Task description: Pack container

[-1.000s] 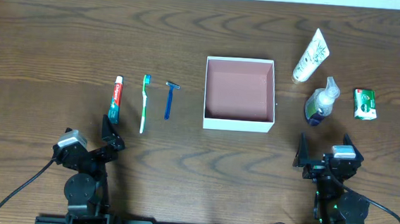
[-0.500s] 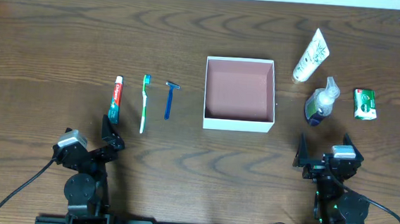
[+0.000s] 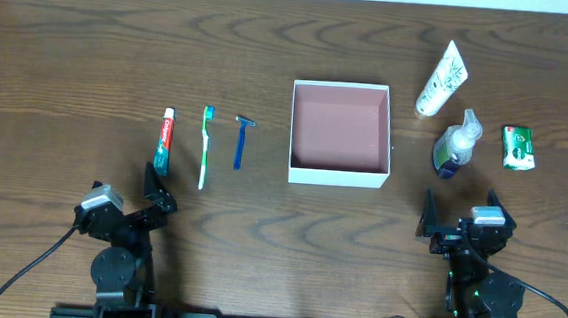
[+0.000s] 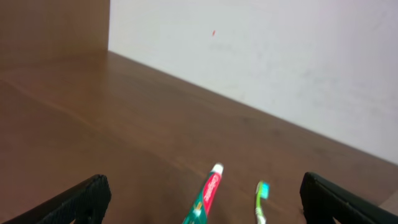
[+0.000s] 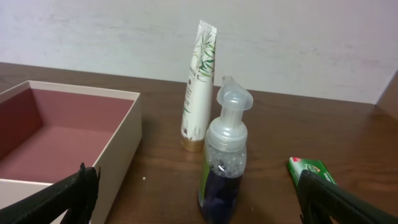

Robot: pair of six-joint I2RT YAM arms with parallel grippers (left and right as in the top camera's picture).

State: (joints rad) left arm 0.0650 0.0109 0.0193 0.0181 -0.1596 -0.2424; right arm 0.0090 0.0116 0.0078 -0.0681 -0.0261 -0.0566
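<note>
Zero packed: nothing lies in the container [image 3: 338,175]; its dusty-pink floor is bare in the overhead and right wrist views.
Container position: middle of the table, open top up, square to the table edges, between two groups of toiletries.
Left group: toothpaste [image 3: 164,142], toothbrush [image 3: 205,146] and razor [image 3: 240,141] lie side by side, apart from one another, toward the left edge. The razor is nearest the box but does not touch it.
Right group: lotion tube [image 3: 441,80] lies beyond the far right corner of the box. The pump bottle [image 3: 455,146] stands upright just beside the box's right wall. The green packet [image 3: 517,147] lies nearest the right edge.
Left gripper [image 4: 205,186]: jaws wide apart, holding nothing, near the front edge, short of the toothpaste.
Right gripper [image 5: 199,186]: jaws wide apart, holding nothing, near the front edge, facing the pump bottle.
Progress: at the very start, by my reading; no item touched.
Remaining: all six items to be picked up and placed inside.
Likely split: left arm takes the left three, right arm the right three, judging from reach.
</note>
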